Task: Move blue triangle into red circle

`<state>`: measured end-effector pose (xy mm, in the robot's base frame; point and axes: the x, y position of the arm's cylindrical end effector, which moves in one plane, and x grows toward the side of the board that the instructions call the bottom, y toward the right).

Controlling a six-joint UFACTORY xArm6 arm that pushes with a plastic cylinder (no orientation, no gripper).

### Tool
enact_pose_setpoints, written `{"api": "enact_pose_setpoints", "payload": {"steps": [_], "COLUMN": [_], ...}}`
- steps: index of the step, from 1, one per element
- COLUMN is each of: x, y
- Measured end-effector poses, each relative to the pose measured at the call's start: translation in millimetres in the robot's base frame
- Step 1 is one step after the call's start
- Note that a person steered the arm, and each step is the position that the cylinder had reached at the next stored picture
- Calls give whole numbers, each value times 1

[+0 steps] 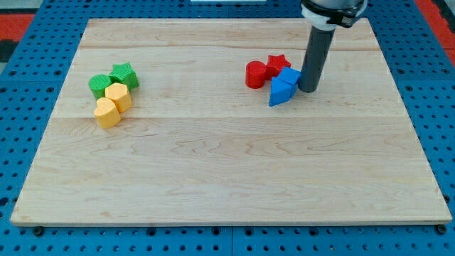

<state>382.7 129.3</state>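
Blue triangle on tabletop, near red circle — tip just right, beside blue cube. No containers. End effector: plain rod, no jaws.

Pale wooden board on blue perforated table, evenly lit.

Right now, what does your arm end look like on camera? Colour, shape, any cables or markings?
A straight dark grey cylindrical rod, plain and smooth, no markings or cables visible. It hangs from a wider black round mount with a pale band, cut off by the view's top. My tip sits just right of the blue blocks.
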Motion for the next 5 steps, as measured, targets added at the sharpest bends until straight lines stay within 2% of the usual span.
{"api": "enact_pose_setpoints", "payload": {"steps": [1,2,4,5], "x": [22,50,16,27], "y": [22,4,-49,-54]}}
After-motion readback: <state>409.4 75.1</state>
